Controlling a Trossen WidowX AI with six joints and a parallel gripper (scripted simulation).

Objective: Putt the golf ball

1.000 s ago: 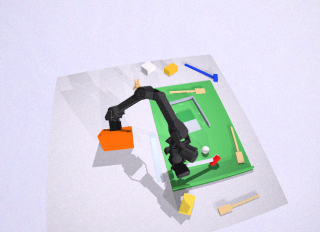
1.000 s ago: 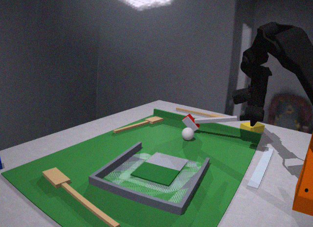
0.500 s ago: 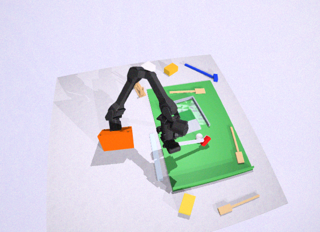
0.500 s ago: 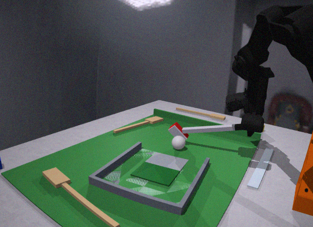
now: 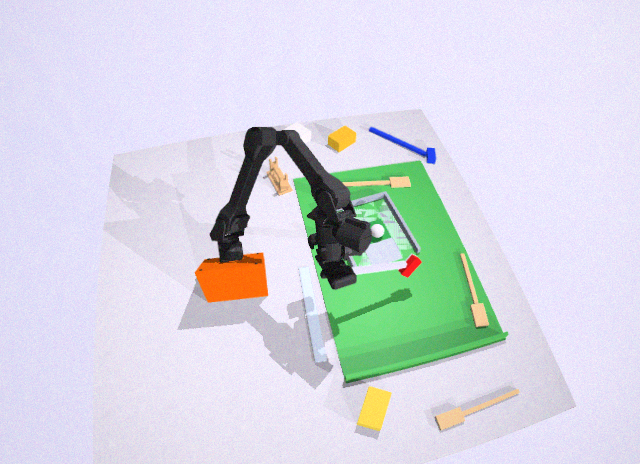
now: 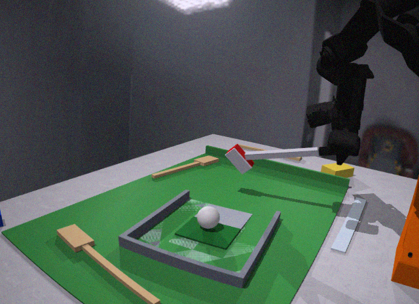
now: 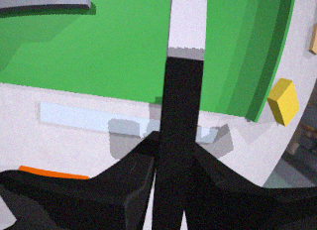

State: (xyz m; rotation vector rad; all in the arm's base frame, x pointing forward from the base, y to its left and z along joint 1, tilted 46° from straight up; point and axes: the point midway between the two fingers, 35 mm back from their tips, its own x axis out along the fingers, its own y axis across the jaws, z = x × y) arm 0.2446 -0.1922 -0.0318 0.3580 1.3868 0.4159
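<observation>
The black parallel-jaw gripper (image 6: 339,151) is clamped on the dark handle end of the red-headed putter with a grey shaft (image 6: 270,154), holding it aloft over the green mat (image 6: 101,206). The exterior view shows the white golf ball (image 6: 207,217) resting on the dark green raised square (image 6: 206,236) inside the grey wall (image 6: 200,265). The wrist view shows only the shaft (image 7: 188,12) running away between the black fingers; neither ball nor head appears there.

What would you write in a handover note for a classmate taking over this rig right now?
Gripper: shut on the putter's dark handle end, head raised above the mat.
Ball: on the dark green pad inside the grey walls, clear of the putter.
Done: putter picked up; the ball sits on the raised green.
Left: check the ball is at rest, then set the putter down.
</observation>
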